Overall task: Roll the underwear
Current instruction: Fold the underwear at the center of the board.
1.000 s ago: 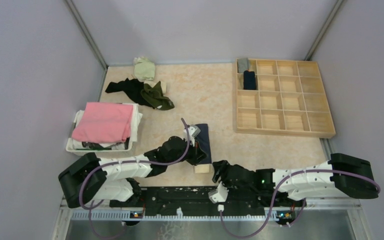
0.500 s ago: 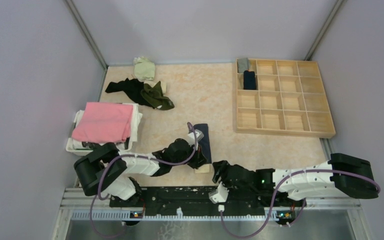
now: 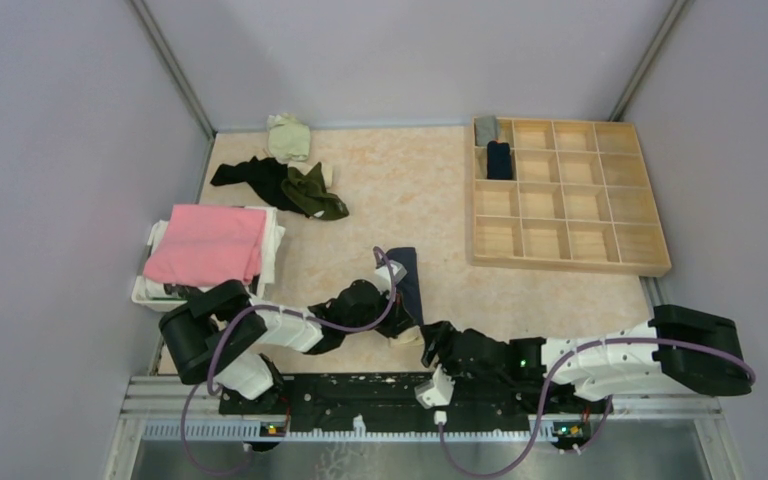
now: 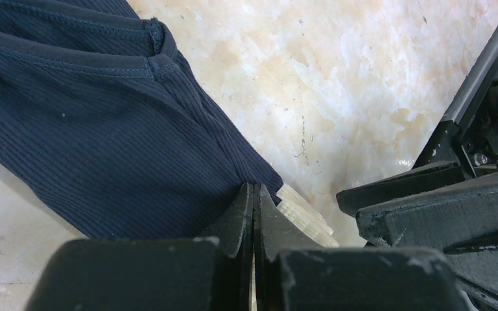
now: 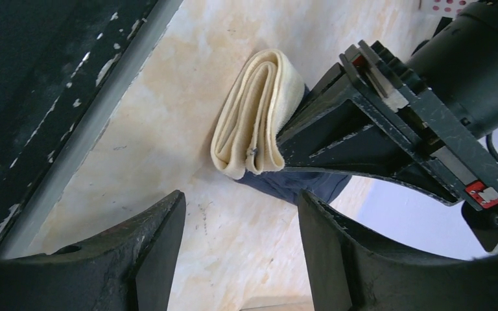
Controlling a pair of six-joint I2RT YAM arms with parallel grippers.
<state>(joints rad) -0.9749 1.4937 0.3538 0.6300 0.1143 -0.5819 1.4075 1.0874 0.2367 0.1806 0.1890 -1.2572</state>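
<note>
Underwear, navy with a folded beige waistband, is being shown laid out on the table at the lower centre of the top view. Its waistband end is being touched by the left gripper, whose fingers are being pressed tightly together; whether cloth is pinched between them cannot be told. The right gripper is being held spread wide just beside the waistband, grasping nothing.

Pink cloth, wooden compartment tray
</note>
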